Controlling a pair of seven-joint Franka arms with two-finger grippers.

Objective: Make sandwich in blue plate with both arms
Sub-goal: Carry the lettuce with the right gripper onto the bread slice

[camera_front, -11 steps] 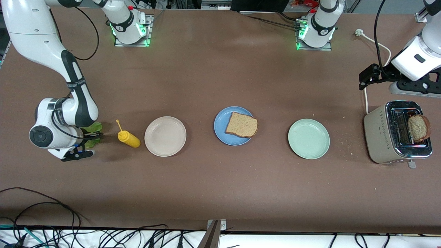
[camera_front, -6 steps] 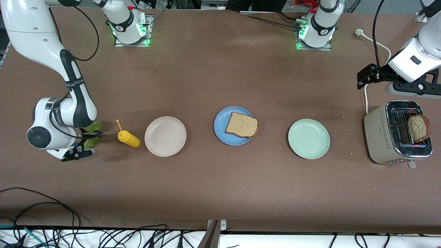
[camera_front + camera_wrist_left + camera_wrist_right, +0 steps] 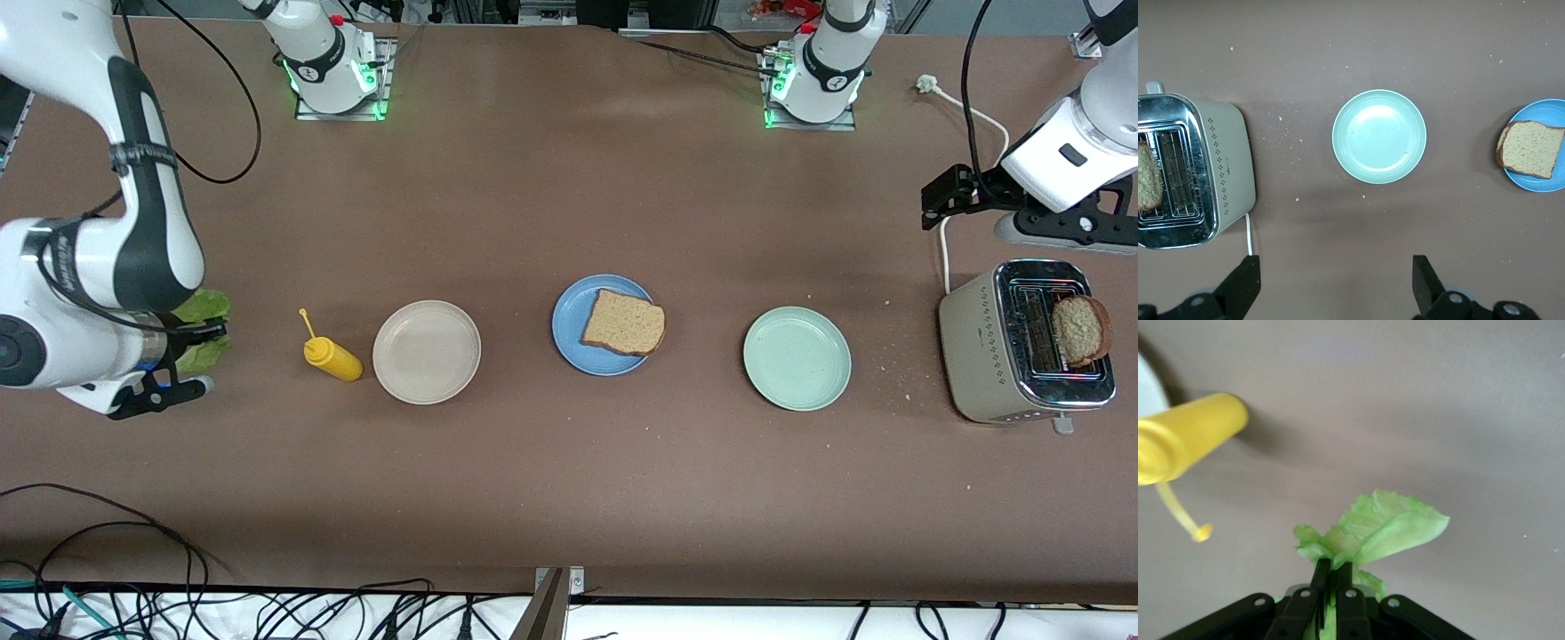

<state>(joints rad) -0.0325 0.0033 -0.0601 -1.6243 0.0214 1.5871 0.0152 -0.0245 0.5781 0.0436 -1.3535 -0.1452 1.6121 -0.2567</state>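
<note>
While pinched in right gripper (image 3: pixel 1331 577), lettuce leaf (image 3: pixel 1378 530)

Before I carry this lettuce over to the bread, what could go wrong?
The right gripper pinches only the lettuce leaf by its edge, so it may tear or slip. The mustard bottle and beige plate lie between it and the blue plate; a low pass might clip the bottle.

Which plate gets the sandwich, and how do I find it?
Look at the row of three plates across the middle of the brown table. The blue plate sits between the beige plate and the mint-green plate. Only it holds a bread slice.
</note>
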